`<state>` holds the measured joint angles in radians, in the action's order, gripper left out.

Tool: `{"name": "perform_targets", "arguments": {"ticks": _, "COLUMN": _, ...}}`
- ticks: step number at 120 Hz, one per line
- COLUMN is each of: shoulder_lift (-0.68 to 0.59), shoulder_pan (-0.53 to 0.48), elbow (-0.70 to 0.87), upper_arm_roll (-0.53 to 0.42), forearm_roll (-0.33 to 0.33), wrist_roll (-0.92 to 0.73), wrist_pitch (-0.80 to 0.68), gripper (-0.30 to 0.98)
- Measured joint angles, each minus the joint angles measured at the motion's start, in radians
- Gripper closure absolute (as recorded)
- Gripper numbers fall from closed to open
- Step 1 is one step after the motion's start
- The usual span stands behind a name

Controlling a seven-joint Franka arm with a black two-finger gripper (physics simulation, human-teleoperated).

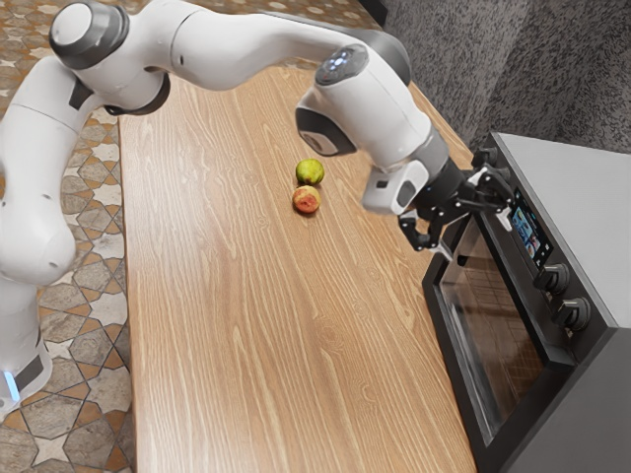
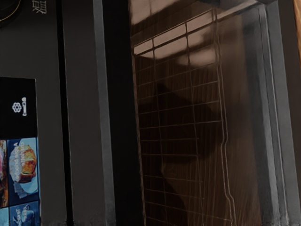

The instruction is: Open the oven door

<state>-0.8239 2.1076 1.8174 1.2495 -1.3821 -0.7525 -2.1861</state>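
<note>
Gripper (image 1: 476, 236) is with its two fingers spread widely, and nothing is pinched between them. It hangs at the upper part of the oven front, near the lit screen (image 1: 529, 232); if one finger touches there, I cannot tell. The oven door (image 1: 490, 330) is below the control panel, on the side of the oven (image 1: 577, 182) which faces the table (image 1: 237, 296), and it looks closed. Through its dark glass, the wrist view shows a wire rack (image 2: 193, 125). Round knobs, at both ends of the screen, are on the panel. On the table, well apart from the oven, lie a green fruit (image 1: 310, 171) and a reddish fruit (image 1: 306, 200), close together.
</note>
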Motion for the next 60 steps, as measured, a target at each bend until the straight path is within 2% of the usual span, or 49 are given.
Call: {"name": "perform_targets", "arguments": {"ticks": 60, "shoulder_lift": 0.001, "shoulder_pan": -0.001, "elbow": 0.001, "upper_arm_roll": 0.041, "forearm_roll": 0.031, "wrist_roll": -0.056, "wrist_pitch": -0.006, "gripper": 0.00}}
